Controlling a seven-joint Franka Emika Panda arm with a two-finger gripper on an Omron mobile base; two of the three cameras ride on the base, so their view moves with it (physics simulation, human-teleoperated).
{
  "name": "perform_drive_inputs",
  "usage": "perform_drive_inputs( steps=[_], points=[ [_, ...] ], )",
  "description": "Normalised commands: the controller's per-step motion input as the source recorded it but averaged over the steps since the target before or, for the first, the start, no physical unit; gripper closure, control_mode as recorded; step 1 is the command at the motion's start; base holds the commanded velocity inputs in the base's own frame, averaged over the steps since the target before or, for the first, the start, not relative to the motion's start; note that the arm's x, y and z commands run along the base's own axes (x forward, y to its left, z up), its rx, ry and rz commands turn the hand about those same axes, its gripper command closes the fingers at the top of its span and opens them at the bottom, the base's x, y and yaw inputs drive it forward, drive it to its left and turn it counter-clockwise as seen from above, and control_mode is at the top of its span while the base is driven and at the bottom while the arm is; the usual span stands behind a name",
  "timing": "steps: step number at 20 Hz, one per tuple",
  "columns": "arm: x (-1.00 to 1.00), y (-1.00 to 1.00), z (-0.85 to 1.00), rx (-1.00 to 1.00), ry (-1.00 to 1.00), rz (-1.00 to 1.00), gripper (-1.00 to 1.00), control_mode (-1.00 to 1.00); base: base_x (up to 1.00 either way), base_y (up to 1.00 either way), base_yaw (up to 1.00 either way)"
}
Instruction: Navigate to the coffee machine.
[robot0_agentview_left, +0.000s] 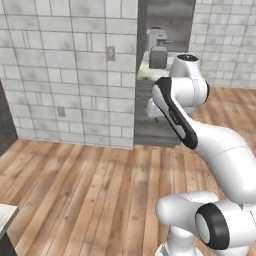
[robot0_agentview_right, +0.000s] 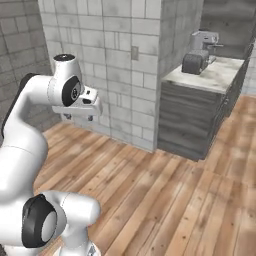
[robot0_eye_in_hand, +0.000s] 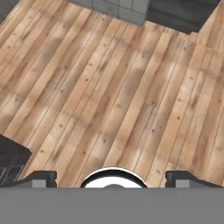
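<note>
The gripper (robot0_eye_in_hand: 112, 177) is seen at the bottom of the hand view, its two dark fingertips (robot0_eye_in_hand: 40, 178) set wide apart with nothing held between them, above bare wooden floor (robot0_eye_in_hand: 113, 87). In the right base view the hand is carried at the left of the frame, level with the folded arm's upper joint. A grey brick wall (robot0_agentview_right: 115, 65) is seen across the floor, and a dark cabinet with a pale counter (robot0_agentview_right: 212, 75) is set just beyond its corner. The coffee machine (robot0_agentview_right: 202, 42) is found at the upper right of that view, at the back of the counter, with a low dark toaster (robot0_agentview_right: 194, 63) just in front of it. In the left base view the coffee machine (robot0_agentview_left: 158, 37) appears at the upper centre, behind the toaster (robot0_agentview_left: 158, 57).
</note>
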Motion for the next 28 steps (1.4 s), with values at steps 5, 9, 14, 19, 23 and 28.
perform_drive_inputs(
  steps=[5, 9, 14, 19, 23, 28],
  points=[
    [0.0, 0.0, 0.0, 0.0, 0.0, 0.0, -1.0, 1.0, 0.23, -0.73, -0.4],
    [0.0, 0.0, 0.0, 0.0, 0.0, 0.0, -1.0, 1.0, 0.39, -0.76, -0.33],
    [0.0, 0.0, 0.0, 0.0, 0.0, 0.0, -1.0, 1.0, 0.41, -0.88, -0.36],
    [0.0, 0.0, 0.0, 0.0, 0.0, 0.0, -1.0, 1.0, 0.27, -0.67, -0.31],
    [0.0, 0.0, 0.0, 0.0, 0.0, 0.0, -1.0, 1.0, 0.21, -0.35, -0.19],
    [0.0, 0.0, 0.0, 0.0, 0.0, 0.0, -1.0, 1.0, 0.17, -0.03, -0.05]
  ],
)
